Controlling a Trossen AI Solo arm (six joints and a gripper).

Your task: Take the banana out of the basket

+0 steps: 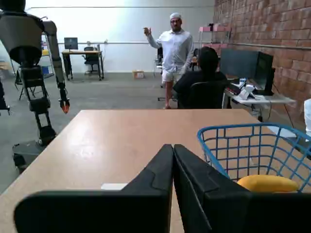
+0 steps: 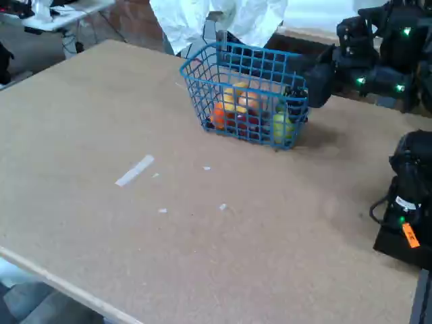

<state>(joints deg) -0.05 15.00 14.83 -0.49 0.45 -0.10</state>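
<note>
wrist view: claw (image 1: 173, 160) fills the lower frame, its two black fingers (image 1: 155, 179) pressed together along a thin seam, nothing between them. it sits over the tabletop (image 1: 112, 141), to the left of the basket (image 1: 228, 145) in this view. the blue wire basket is at the right edge; the banana (image 1: 267, 183) lies inside it, low down, only its yellow upper side showing behind the right finger. a small white strip (image 1: 114, 186) lies on the tabletop just left of the claw. beyond the tabletop: a person standing (image 1: 175, 53) with one hand raised, a person seated (image 1: 204, 82) at a desk with monitors (image 1: 252, 68), a brick wall on the right, a grey humanoid-type robot (image 1: 29, 63) on the left.

fixed view: basket (image 2: 246, 91) stands on the far part of the tabletop (image 2: 169, 256), upright. inside, the banana (image 2: 233, 100) rests among an orange round fruit (image 2: 217, 116), a yellow-green round fruit (image 2: 282, 126) and something red, not clear what. black arm hardware (image 2: 337, 67) sits just right of the basket; claw state cannot be read here. white tape strip (image 2: 135, 170) lies well apart from the basket, toward the near left.
</note>
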